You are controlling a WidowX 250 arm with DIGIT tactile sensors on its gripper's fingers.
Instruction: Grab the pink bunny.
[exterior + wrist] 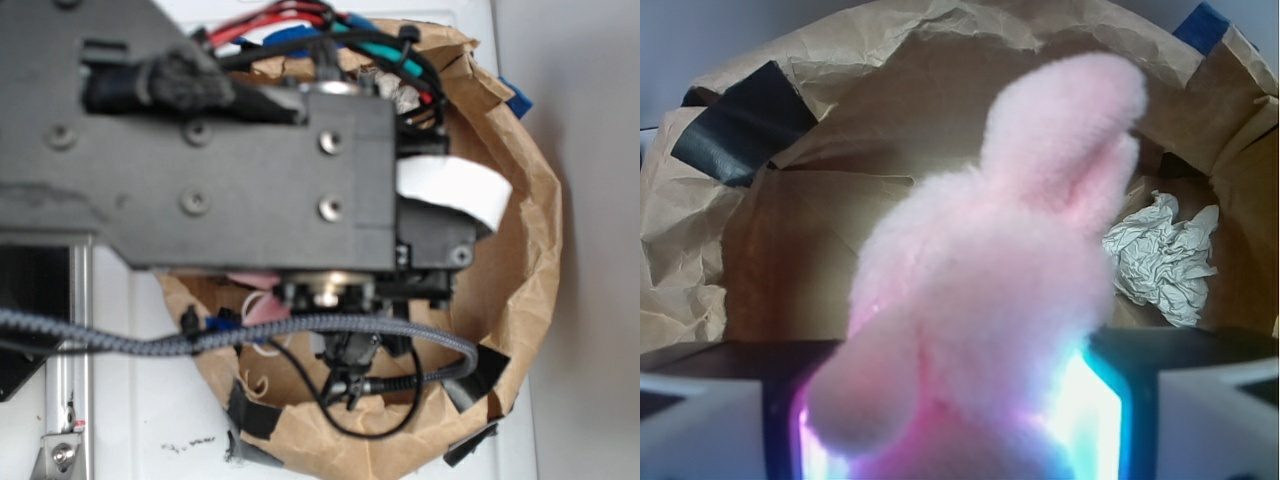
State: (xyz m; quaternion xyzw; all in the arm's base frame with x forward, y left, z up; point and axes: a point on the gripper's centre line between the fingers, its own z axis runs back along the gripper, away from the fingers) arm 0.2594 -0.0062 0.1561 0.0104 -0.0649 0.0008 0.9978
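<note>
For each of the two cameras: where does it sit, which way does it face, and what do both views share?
Exterior: overhead, looking down on the arm's black body and cables above the brown paper bin.
Wrist: on the gripper, looking along its glowing pads at the pink bunny and white paper ball.
Shared: bin, bunny.

No writing, label, brand, number or sign can be read on anything in either view.
</note>
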